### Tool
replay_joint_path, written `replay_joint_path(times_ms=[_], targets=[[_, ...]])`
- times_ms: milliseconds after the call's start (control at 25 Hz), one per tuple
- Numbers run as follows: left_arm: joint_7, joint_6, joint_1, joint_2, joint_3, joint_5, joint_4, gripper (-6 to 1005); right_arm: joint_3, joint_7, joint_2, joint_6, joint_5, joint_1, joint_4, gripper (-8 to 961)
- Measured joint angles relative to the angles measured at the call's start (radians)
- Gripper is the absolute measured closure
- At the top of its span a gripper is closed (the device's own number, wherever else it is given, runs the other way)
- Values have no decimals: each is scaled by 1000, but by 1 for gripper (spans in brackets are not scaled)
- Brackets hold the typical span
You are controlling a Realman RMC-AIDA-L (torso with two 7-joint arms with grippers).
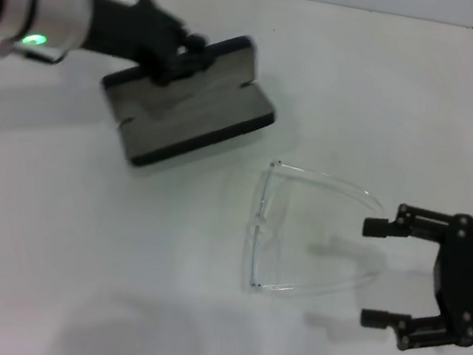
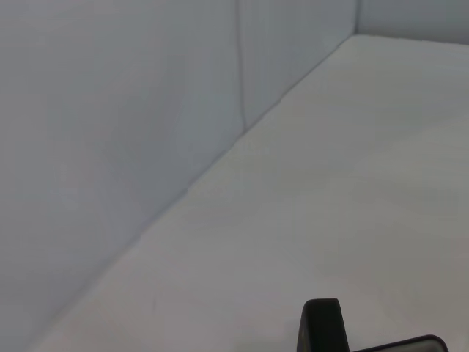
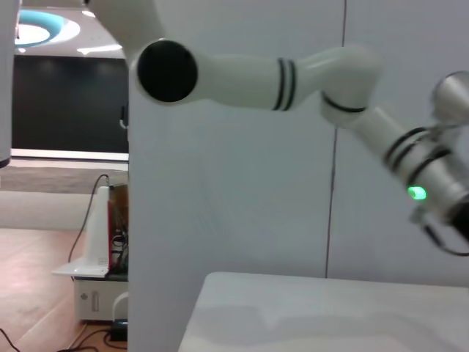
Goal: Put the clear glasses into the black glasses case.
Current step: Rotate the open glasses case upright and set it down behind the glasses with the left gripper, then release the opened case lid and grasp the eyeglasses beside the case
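Surface: a white table (image 1: 65,294), backed by pale wall panels (image 2: 110,147)
Black glasses case: the black glasses case (image 1: 194,117) hung open in the left gripper above the table's far left part, the grey lining facing up and the lid (image 1: 228,57) raised along its far edge
Clear glasses: the clear glasses (image 1: 300,233) rested on the table near the middle, apart from the case on its nearer right side; the lens faced the robot's left and both thin arms were unfolded, reaching toward the right gripper
Left gripper: the left gripper (image 1: 188,55) was at the case's raised lid, its dark fingers clamped on the lid's edge
Right gripper: the right gripper (image 1: 381,272) sat just beside the arm tips of the glasses, fingers spread wide and grasping nothing, one fingertip (image 1: 374,226) near each arm
Left arm: white with black bands, a green light (image 1: 34,40) glowing at the wrist
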Motion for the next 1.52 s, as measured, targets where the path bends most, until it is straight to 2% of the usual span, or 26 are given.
replay_joint_path(times_ms=[80,200,360,440,600,840,1000,1120,1280,1400,1520], targets=[[41,-48,-41,-3,41,-5,-36,800,-1,-3,10,0,-11,-4,1,99],[80,-145,-98,-3,153,-10,-98,793,0,-4,22,-1,-22,-19,-6,99],[102,-266,-150,-7,352,-11,-157,785,-1,-5,28,0,-22,-29,-9,99],[96,-277,-164,-8,453,-36,-159,781,0,-6,32,3,-23,-34,-9,99],[97,-241,-168,-8,523,-109,-134,772,3,-6,33,5,-23,-44,-10,99],[47,-227,-138,-4,511,-142,-77,759,4,-6,33,11,-23,-40,-12,100],[47,-199,-110,-4,471,-178,-48,751,3,-1,33,29,-23,-28,-13,100],[60,-166,-84,-3,437,-243,-22,617,4,4,34,39,-22,-18,-13,100],[98,-51,1,-1,316,-418,31,454,5,5,36,75,-20,-11,-58,100],[166,82,90,0,190,-596,4,345,4,38,36,111,-34,4,-162,100],[250,176,173,2,118,-758,-87,345,1,119,35,122,-156,49,-332,99]])
